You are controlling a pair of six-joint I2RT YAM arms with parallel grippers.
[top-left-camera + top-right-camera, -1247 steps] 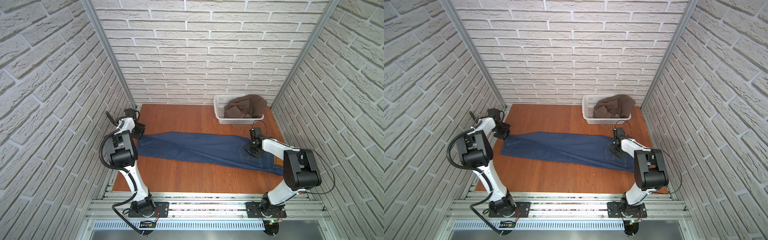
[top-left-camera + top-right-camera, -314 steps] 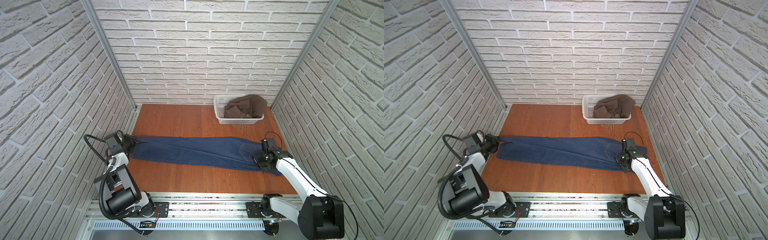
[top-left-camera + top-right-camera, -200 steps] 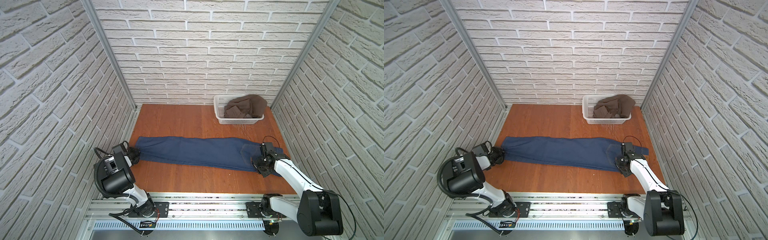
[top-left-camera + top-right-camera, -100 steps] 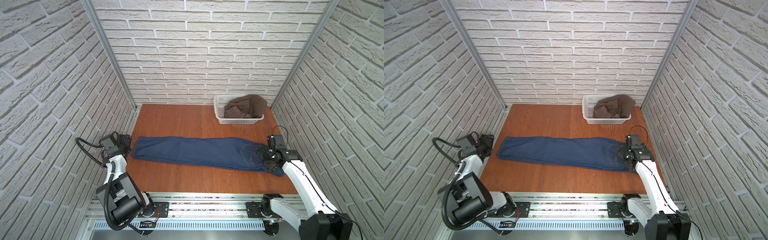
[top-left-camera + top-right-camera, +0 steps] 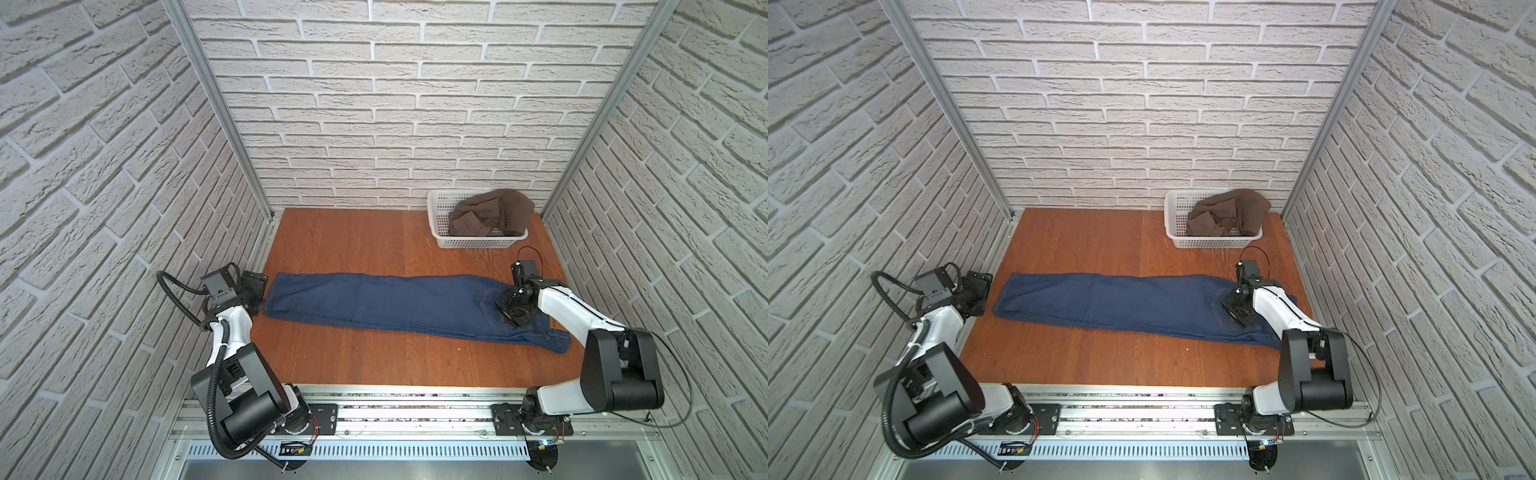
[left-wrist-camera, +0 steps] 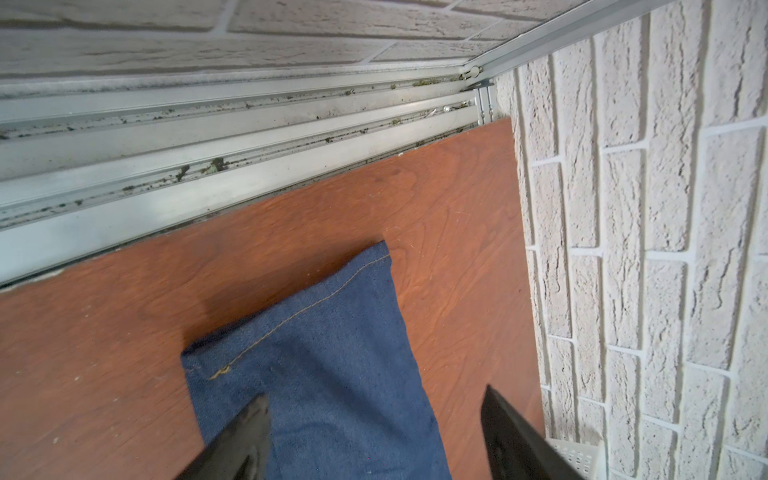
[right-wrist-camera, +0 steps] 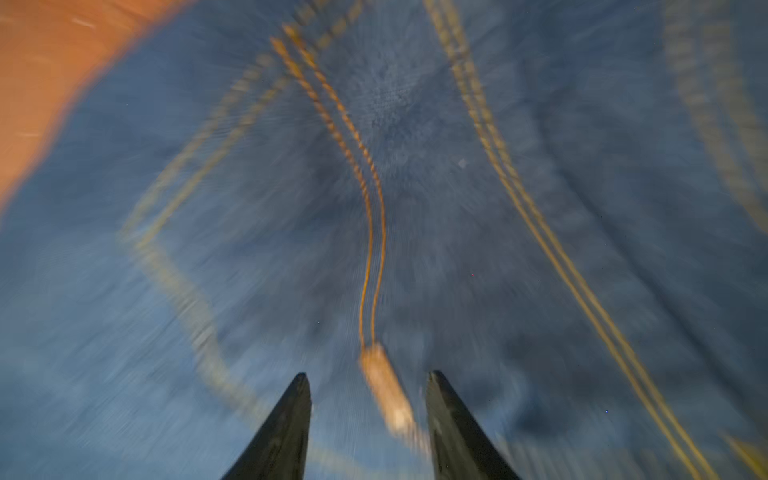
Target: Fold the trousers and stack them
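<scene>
The trousers are dark blue jeans lying flat across the wooden table, legs doubled together, hems to the left and waist to the right. My left gripper hangs just left of the hems, open. In the left wrist view its gripper straddles the hem end of the trousers without touching it. My right gripper is over the back pocket near the waist. The right wrist view is blurred; its gripper stands open with tan stitching of the trousers beneath.
A white basket with a brown garment stands at the back right. Brick walls close in on both sides; the left gripper is near the left wall rail.
Both grippers have let go of the trousers' ends and opened. The left one drew back off the hems; the right one shifted over the back pocket. The trousers now lie flat.
</scene>
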